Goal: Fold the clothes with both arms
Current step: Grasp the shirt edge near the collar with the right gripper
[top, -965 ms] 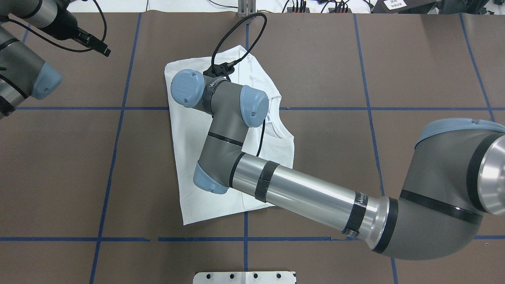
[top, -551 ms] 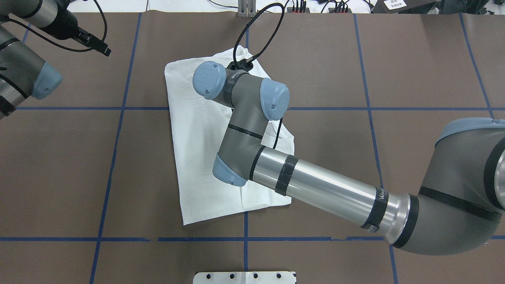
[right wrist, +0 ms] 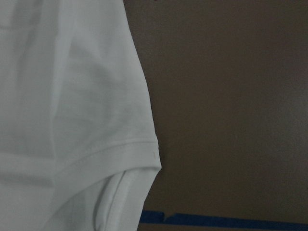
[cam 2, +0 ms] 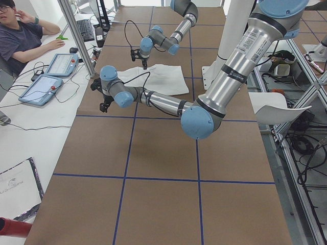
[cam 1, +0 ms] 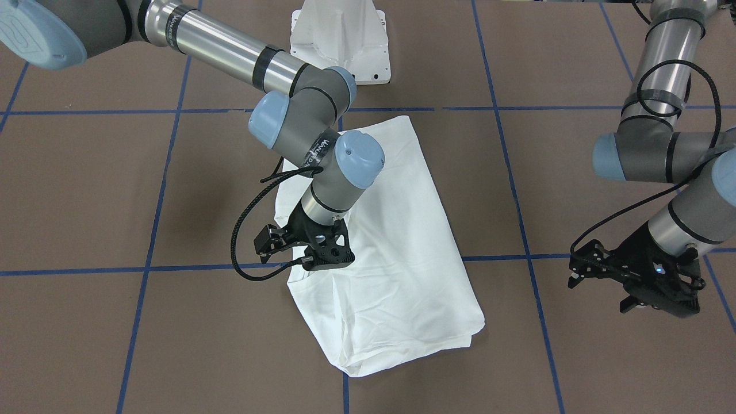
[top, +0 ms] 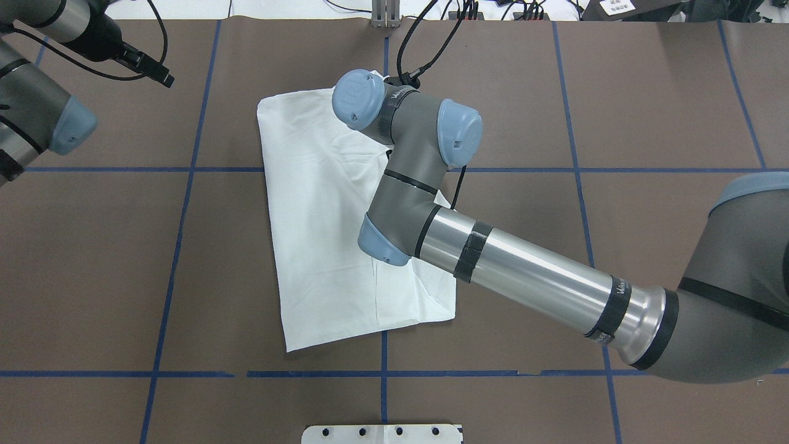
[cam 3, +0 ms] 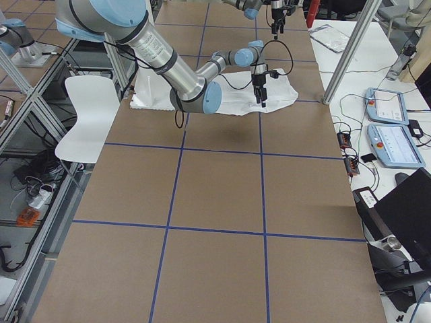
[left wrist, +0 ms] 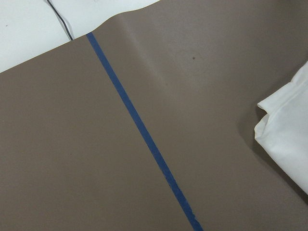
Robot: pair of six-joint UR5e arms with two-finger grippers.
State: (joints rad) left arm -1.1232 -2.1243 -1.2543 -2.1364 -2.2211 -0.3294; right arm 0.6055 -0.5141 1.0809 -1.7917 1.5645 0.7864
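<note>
The brown counter (cam 1: 115,190) carried the T-shirt (cam 1: 402,241) just out from the pedestal base (cam 1: 339,34), already folded narrow. My right pincer (cam 1: 311,259) hovered open at its edge away from the base. My left pincer (cam 1: 601,287) hung spread and empty, farther off. I judged that crosswise folds were left.

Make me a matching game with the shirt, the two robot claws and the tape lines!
Things:
1. T-shirt
2. right gripper
3. left gripper
4. tape lines

Descriptions:
A. blue
B. over bare brown table, away from the T-shirt
C. white, lying on the table
D. at the T-shirt's edge

Pairs: 1-C, 2-D, 3-B, 4-A.
</note>
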